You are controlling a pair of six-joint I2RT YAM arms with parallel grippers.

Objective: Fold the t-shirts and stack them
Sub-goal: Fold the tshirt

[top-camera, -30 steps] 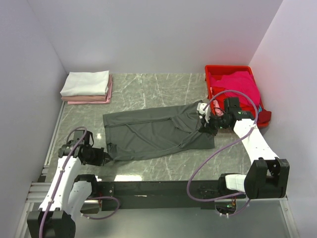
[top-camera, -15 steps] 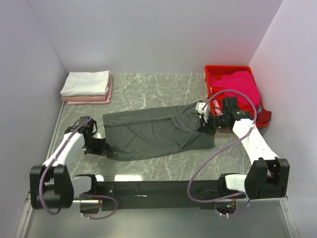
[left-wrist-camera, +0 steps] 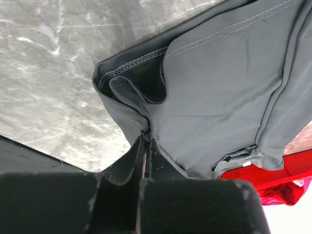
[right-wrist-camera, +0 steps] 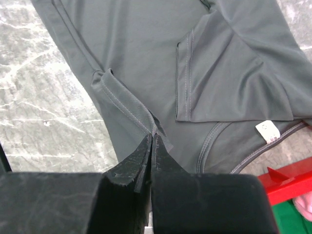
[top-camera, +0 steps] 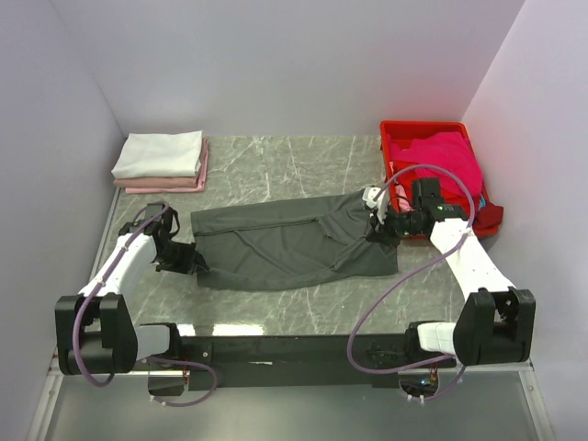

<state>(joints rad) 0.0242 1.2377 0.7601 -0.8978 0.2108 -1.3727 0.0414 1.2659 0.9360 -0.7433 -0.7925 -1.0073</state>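
Top: left hand clamped on charcoal t-shirt corner, right hand clamped on its opposite end; shirt lies on table between both hands.
Left wrist: fingers together on hem fold; red crate cut off.
Right wrist: fingers together on seam fold; label unreadable.

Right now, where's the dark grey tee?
Top view: the dark grey t-shirt lies mid-table, its ends pinched by the left gripper and the right gripper, with the red crate to its right.

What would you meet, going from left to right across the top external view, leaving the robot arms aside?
Stack of folded t-shirts → charcoal t-shirt → red crate
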